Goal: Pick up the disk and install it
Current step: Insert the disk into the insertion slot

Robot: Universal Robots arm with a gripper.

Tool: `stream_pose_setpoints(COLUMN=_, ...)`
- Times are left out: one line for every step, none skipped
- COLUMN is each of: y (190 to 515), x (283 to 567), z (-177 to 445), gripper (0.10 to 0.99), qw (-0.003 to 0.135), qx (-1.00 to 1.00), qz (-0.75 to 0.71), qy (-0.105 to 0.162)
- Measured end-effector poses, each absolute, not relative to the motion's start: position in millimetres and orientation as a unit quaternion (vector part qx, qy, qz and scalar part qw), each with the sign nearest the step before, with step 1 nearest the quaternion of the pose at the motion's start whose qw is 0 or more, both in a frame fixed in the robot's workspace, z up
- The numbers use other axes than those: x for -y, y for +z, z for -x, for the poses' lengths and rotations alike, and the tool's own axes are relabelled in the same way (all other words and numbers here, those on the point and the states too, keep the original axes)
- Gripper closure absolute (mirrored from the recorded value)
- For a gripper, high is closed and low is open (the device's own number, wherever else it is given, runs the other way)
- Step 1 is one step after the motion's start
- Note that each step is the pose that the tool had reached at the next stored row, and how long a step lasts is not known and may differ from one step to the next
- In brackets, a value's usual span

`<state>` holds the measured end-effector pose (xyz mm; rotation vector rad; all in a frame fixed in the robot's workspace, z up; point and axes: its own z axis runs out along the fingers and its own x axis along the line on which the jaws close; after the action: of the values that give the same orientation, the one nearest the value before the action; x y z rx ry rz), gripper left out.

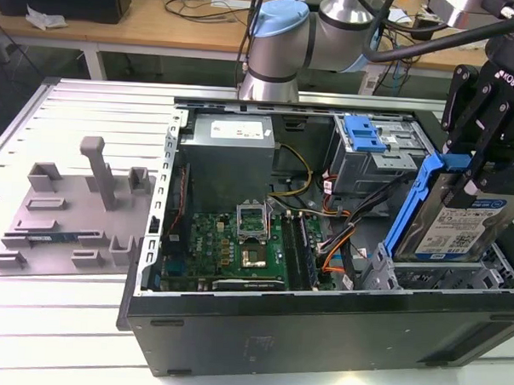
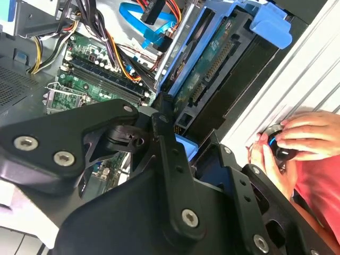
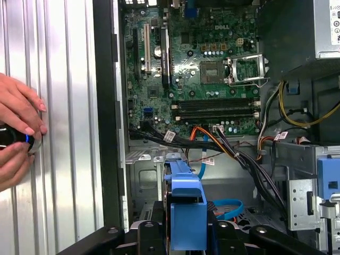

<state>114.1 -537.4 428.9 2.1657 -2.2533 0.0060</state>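
Over the computer case (image 1: 319,327) (open bay beneath), the gripper (image 1: 472,186) pinches the disk (image 1: 460,231) upright by its top

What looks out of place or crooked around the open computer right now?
The disk hangs steeply tilted in the gripper over the drive cage at the exterior view's right, not seated. A person's hands also rest on a small dark device beside the open case.

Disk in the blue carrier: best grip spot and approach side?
Top end of the disk, across its flat faces, coming from above. It stands nearly upright at the exterior view's right, lower end down at the drive cage, so just the top end is free. The gripper is half open there.
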Motion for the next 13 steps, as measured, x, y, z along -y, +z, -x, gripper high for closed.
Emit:
stream_pose_setpoints(y=428.9, x=537.4, z=-114.1, gripper=0.718, qw=0.008, qx=0.721, qz=-0.693, qy=0.002)
stream_pose_setpoints(y=428.9, x=537.4, z=-114.1, gripper=0.718, qw=0.008, qx=0.721, qz=-0.693, qy=0.002)
stream_pose_setpoints(y=429.4, x=537.5, z=-114.1, gripper=0.718, qw=0.008, qx=0.721, qz=-0.693, qy=0.002)
stream_pose_setpoints(y=430.5, x=537.5, z=-114.1, gripper=0.718, qw=0.009, qx=0.721, qz=-0.693, qy=0.001)
stream_pose_setpoints(y=433.4, x=537.4, z=-114.1, gripper=0.718, qw=0.009, qx=0.721, qz=-0.693, qy=0.001)
stream_pose_setpoints(y=435.8, x=537.3, z=-114.1, gripper=0.718, qw=0.010, qx=0.721, qz=-0.693, qy=0.001)
stream_pose_setpoints(y=438.7, x=537.1, z=-114.1, gripper=0.718, qw=0.010, qx=0.721, qz=-0.693, qy=0.000)
stream_pose_setpoints(y=444.2, x=536.6, z=-114.1, gripper=0.718, qw=0.010, qx=0.721, qz=-0.693, qy=0.000)
stream_pose_setpoints(y=447.2, x=536.2, z=-114.1, gripper=0.718, qw=0.010, qx=0.721, qz=-0.693, qy=0.000)
stream_pose_setpoints(y=450.8, x=535.5, z=-114.1, gripper=0.718, qw=0.010, qx=0.721, qz=-0.693, qy=0.000)
stream_pose_setpoints(y=453.9, x=534.7, z=-114.1, gripper=0.718, qw=0.010, qx=0.721, qz=-0.693, qy=0.000)
stream_pose_setpoints(y=456.7, x=533.9, z=-114.1, gripper=0.718, qw=0.010, qx=0.721, qz=-0.693, qy=0.000)
stream_pose_setpoints(y=460.2, x=532.8, z=-114.1, gripper=0.718, qw=0.010, qx=0.721, qz=-0.693, qy=0.000)
